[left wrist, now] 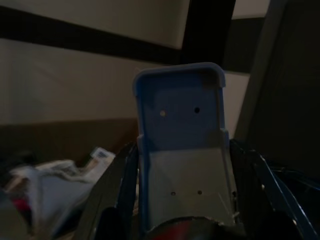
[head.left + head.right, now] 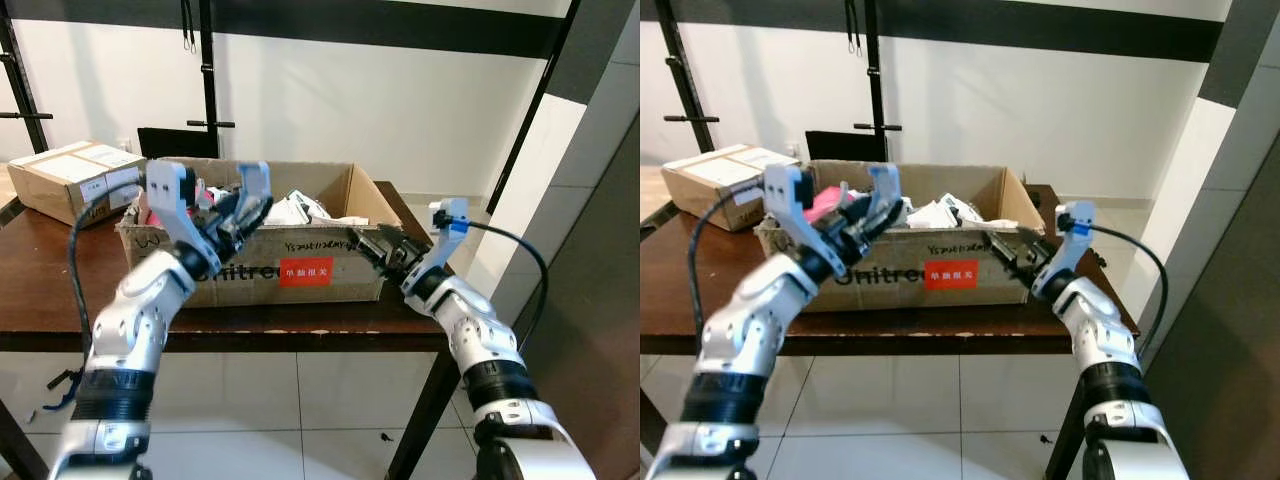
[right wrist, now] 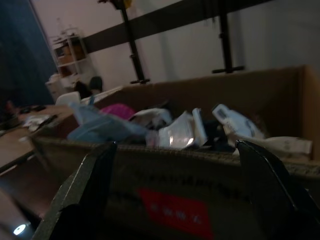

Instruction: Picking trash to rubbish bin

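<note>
An open cardboard box (image 2: 300,272) with a red label serves as the bin on a dark wooden table (image 2: 40,290). It holds mixed trash (image 3: 182,130): white wrappers, a blue bag and something pink (image 2: 820,212). My left gripper (image 2: 240,210) is raised over the box's front left corner, shut on a white plastic case (image 1: 180,140) that stands up between the fingers. At the box's front right corner, just outside the wall, is my right gripper (image 2: 372,245). It is open, and its fingers (image 3: 85,195) are spread wide and face the box front.
A smaller taped cardboard box (image 2: 70,175) sits at the table's back left. Black metal stand posts (image 2: 208,80) rise behind the table against a white wall. A dark pillar (image 2: 600,280) stands close on the right. White tiled floor (image 2: 300,410) lies below the table edge.
</note>
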`<state>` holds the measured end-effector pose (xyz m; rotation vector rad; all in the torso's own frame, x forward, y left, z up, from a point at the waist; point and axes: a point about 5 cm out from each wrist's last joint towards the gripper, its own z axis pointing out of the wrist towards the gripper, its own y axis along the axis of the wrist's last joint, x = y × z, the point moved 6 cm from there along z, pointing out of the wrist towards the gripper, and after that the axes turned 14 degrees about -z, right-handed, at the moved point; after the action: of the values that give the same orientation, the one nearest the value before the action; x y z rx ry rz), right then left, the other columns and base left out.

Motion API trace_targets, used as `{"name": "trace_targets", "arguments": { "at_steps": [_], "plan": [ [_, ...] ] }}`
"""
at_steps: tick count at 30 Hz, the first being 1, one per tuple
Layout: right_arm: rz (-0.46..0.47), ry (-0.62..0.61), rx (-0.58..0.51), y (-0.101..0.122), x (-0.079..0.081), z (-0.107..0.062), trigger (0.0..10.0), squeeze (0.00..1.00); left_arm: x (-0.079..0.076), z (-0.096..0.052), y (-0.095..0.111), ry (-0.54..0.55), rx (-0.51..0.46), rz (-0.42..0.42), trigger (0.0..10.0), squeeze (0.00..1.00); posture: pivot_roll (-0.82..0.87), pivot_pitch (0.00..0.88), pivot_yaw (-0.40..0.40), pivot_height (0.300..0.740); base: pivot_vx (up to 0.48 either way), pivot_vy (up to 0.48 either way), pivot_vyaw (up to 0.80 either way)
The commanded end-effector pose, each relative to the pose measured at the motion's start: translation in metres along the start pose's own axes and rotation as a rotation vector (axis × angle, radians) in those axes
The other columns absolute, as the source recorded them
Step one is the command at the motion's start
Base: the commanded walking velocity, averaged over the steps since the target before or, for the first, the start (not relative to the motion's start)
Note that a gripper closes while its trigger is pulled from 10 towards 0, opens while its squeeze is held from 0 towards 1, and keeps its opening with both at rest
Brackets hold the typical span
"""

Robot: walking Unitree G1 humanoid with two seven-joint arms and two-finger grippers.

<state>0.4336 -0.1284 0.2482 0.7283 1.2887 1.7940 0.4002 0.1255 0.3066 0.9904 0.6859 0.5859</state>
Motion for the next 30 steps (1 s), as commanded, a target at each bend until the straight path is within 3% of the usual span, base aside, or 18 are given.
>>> {"name": "trace_targets", "arguments": {
  "at_steps": [1, 10, 30],
  "plan": [
    [-0.042, -0.026, -0.049, 0.017, -0.002, 0.007, 10.0, 0.00, 0.004, 0.008, 0.006, 0.023, 0.026, 0.081, 10.0, 0.00, 0.06, 0.009, -0.068, 0.740, 0.000, 0.000, 0.00],
    [-0.053, -0.088, -0.097, 0.033, -0.006, 0.012, 10.0, 0.00, 0.014, 0.017, 0.011, 0.077, 0.038, 0.133, 10.0, 0.00, 0.05, 0.000, -0.059, 0.740, 0.031, 0.000, 0.00],
    [-0.042, -0.070, -0.105, 0.032, 0.001, 0.015, 10.0, 0.00, 0.008, 0.022, 0.014, 0.040, 0.044, 0.150, 10.0, 0.00, 0.05, 0.000, -0.062, 0.740, 0.405, 0.000, 0.00]
  ]
}}
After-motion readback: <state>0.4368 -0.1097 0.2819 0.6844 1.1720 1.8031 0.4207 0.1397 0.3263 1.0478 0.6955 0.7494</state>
